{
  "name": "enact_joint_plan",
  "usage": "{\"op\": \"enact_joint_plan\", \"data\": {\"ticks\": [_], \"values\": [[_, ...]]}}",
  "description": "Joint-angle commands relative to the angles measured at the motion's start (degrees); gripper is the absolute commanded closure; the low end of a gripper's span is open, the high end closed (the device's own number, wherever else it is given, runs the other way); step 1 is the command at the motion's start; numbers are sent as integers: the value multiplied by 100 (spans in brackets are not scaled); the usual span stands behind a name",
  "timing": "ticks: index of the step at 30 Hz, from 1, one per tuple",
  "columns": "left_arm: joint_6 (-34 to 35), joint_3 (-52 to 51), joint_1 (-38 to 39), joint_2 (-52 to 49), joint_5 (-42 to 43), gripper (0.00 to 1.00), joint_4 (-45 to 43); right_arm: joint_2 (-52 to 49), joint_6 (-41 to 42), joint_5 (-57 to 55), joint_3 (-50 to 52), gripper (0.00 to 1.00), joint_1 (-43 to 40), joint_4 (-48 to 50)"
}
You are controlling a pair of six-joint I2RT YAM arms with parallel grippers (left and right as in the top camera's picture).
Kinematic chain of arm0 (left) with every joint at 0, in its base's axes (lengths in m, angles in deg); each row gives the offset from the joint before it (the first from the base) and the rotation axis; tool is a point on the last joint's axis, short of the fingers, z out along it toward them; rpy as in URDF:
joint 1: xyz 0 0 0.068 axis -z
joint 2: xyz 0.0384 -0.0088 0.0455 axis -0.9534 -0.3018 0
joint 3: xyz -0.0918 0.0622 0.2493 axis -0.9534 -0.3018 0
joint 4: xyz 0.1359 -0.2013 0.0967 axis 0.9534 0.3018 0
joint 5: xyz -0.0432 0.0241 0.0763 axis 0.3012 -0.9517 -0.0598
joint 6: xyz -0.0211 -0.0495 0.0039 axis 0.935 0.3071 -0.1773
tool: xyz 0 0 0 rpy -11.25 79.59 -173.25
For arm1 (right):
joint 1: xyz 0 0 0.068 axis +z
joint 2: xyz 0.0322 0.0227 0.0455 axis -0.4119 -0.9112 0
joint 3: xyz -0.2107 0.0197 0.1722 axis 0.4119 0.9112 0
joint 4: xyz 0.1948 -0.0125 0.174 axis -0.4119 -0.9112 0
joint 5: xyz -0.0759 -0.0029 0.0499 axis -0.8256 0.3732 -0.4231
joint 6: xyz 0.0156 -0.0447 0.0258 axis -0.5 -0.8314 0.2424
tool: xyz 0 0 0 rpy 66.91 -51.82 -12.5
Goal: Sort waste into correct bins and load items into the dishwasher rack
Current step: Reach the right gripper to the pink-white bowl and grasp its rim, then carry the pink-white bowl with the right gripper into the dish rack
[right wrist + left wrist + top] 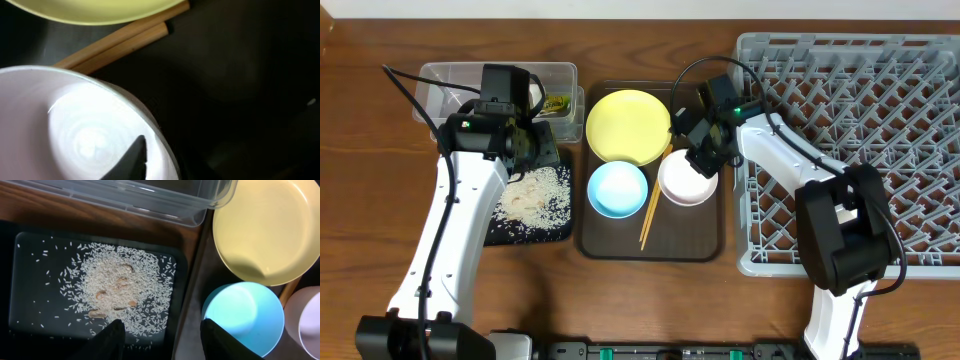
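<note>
My right gripper [706, 160] is closing on the far rim of the white-pinkish bowl [686, 186]; in the right wrist view one finger [136, 157] sits inside the bowl [75, 125] and the other is lost in the dark outside. Beside it lie the chopsticks [650, 218] [125, 42], the yellow plate [628, 125] and the light blue bowl [617, 188]. My left gripper [162, 330] hangs open and holds nothing, above the right edge of the black tray [30, 320], where rice [120, 280] is piled. The clear box [440, 80] holds a green-yellow wrapper [557, 103].
The grey dishwasher rack [880, 100] fills the right side. The dishes stand on a dark brown serving tray [700, 240] in the middle. My left arm covers part of the clear box. Bare wooden table runs along the front.
</note>
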Motion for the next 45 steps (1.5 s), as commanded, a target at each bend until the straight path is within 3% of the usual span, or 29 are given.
{"op": "enact_joint_plan", "data": {"ticks": [1, 15, 31, 38, 45], "values": [[33, 31, -9, 7, -48, 48, 52, -22, 44, -22, -28, 86, 0, 39], [31, 31, -9, 7, -48, 48, 61, 11, 127, -492, -245, 97, -15, 44], [33, 31, -9, 7, -48, 48, 59, 566, 131, -697, -315, 99, -57, 59], [31, 31, -9, 7, -48, 48, 59, 1574, 428, -2135, -315, 99, -188, 584], [31, 31, -9, 7, -48, 48, 57, 2094, 223, -3982, -315, 99, -413, 1790]]}}
